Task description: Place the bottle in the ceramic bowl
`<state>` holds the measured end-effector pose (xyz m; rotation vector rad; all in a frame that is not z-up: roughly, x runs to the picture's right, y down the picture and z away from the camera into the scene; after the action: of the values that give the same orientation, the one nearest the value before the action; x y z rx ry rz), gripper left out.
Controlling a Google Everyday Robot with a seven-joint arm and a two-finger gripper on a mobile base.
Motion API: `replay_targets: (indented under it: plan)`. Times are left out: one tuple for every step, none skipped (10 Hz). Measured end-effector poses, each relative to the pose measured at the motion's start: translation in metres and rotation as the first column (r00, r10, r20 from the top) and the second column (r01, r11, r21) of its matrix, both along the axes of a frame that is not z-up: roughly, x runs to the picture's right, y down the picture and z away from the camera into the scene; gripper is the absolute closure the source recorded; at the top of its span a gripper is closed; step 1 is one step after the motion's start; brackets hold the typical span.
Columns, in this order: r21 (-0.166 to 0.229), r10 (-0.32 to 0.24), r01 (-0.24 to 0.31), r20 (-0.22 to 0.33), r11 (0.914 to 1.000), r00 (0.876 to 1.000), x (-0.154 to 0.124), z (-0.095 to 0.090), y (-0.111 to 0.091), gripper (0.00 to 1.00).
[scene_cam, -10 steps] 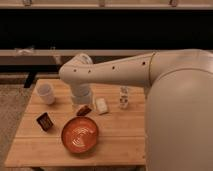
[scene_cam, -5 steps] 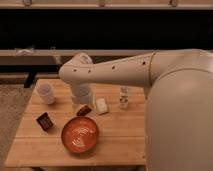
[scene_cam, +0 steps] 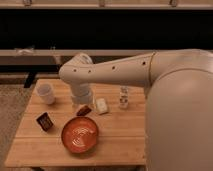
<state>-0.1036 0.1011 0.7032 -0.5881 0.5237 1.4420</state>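
Spanning the wooden surface (scene_cam: 120,142), my large white arm (scene_cam: 115,72) bends down over its middle. The ceramic bowl (scene_cam: 80,134) sits empty near the front edge. The bottle (scene_cam: 123,98) stands upright beyond a small white block (scene_cam: 101,105), well apart from my pincer (scene_cam: 83,106), which hangs just behind the bowl; I cannot tell its state. I judge the grasp not yet begun: next I must lower straight down to the small brown bar behind the bowl.

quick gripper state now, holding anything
gripper: cannot be told whether open or closed; it hangs just behind the bowl, apart from the bottle
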Motion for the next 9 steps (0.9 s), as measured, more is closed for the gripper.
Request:
replay_targets:
  plan:
    - [0.000,0.000,0.000,0.000,1.0000,1.000,0.000,0.000,0.000,0.35]
    - [0.000,0.000,0.000,0.000,1.0000,1.000,0.000,0.000,0.000,0.35]
    - [0.000,0.000,0.000,0.000,1.0000,1.000,0.000,0.000,0.000,0.35]
    - [0.000,0.000,0.000,0.000,1.0000,1.000,0.000,0.000,0.000,0.35]
    - [0.000,0.000,0.000,0.000,1.0000,1.000,0.000,0.000,0.000,0.35]
    - [-0.002,0.002,-0.002,-0.006,1.0000,1.000,0.002,0.001,0.002,0.35]
    - [-0.001,0.012,-0.012,-0.011,0.9999,1.000,0.006,0.006,0.003,0.35]
    - [0.005,0.024,-0.024,-0.030,0.9997,0.999,0.020,0.021,0.003,0.35]
    - [0.006,0.039,-0.039,-0.048,0.9992,0.998,0.034,0.036,0.004,0.35]
